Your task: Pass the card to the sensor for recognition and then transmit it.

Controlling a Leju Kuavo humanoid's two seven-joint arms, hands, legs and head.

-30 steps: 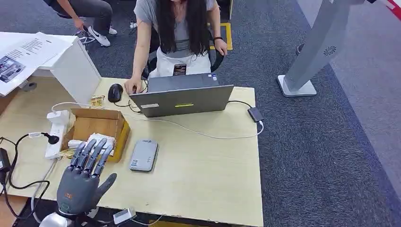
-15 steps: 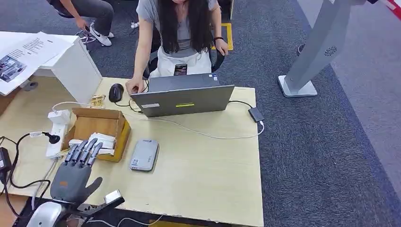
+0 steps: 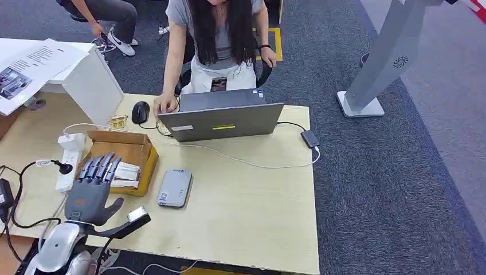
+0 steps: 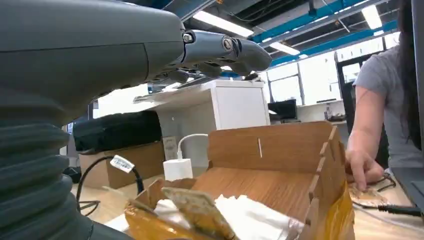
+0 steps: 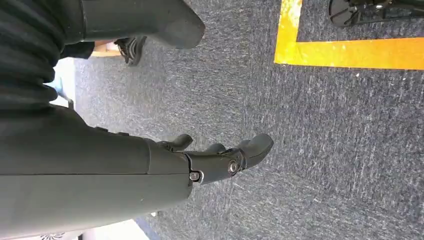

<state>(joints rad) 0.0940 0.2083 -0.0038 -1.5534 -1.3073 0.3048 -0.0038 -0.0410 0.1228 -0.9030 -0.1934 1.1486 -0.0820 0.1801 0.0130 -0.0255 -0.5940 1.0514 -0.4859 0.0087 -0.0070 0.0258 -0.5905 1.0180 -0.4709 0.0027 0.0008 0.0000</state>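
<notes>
Reaching for the cards is the step in hand, as I read it: the left hand [image 3: 91, 192] hovers flat over the near end of the cardboard box [image 3: 117, 150] on the bench [image 3: 240, 212], fingers [image 3: 98, 169] stretched out & close together, holding nothing. The cards [image 3: 125, 173] lie as a pale stack in that near end of the box, partly under the fingertips; in the left wrist view one tan card [image 4: 197, 210] sits on top of white ones, tilted up a bit. To do it well, I'd say: come down slowly, pick just the top card w/ thumb against a finger, not a bunch, & keep off the box wall so the box doesn't slide toward the power strip [image 3: 69, 160]. The grey sensor [image 3: 174, 187] lies just beside the box, so the carry is short; hold the card flat over it. The right hand [image 5: 220, 160] hangs over the grey carpet, fingers loosely apart, nothing in it. A person [image 3: 215, 40] sits behind the laptop [image 3: 220, 121], one hand at the mouse [image 3: 139, 112]. Writing: small labels on the sensor & the laptop lid, printed sheets [image 3: 31, 66] at the far left, all too small to read; no brand I can make out.
</notes>
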